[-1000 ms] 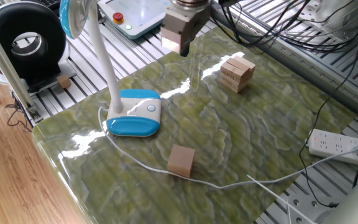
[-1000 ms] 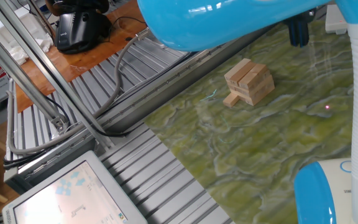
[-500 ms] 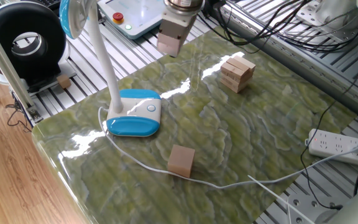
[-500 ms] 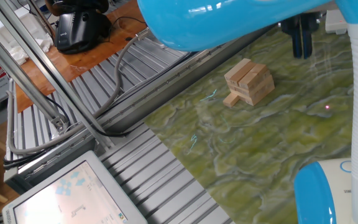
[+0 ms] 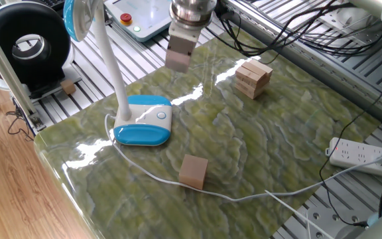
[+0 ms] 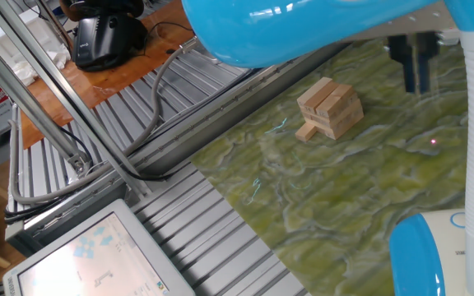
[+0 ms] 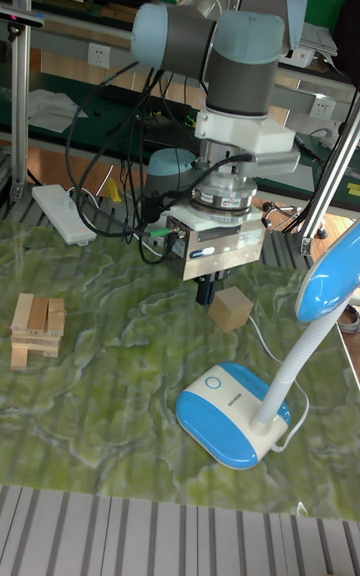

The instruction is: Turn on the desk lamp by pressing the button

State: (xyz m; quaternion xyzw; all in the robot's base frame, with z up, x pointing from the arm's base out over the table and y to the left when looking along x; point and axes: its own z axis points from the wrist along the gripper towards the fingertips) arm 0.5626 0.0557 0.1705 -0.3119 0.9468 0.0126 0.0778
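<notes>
My claw (image 5: 178, 61) hangs in the air over the green marbled table (image 5: 270, 146), beyond the desk lamp (image 5: 142, 119) and well apart from it, touching nothing. In the other fixed view my two dark fingers (image 6: 410, 62) point straight down with a thin strip of table showing between them, so I read the claw as narrow but parted, holding nothing; that gap is slim and I may be misjudging it. The lamp stands near the table's edge, its blue-sided base flat on the surface, the white neck rising from one end up to the blue-rimmed head (image 5: 77, 18). The button (image 7: 215, 382) sits flush on the white top of the base, at the end away from the neck, a small round disc with a pale ring; nothing is pressing on it. In the tall fixed view my fingertips hang above and behind that end of the base. A thin white cord (image 5: 151, 174) trails from the base across the table, passing beside a lone wooden block (image 5: 193, 171). A small stack of wooden blocks (image 5: 252, 78) stands farther along the table, apart from my claw. A white power strip (image 5: 362, 156) lies off the table's edge on the ribbed metal.
</notes>
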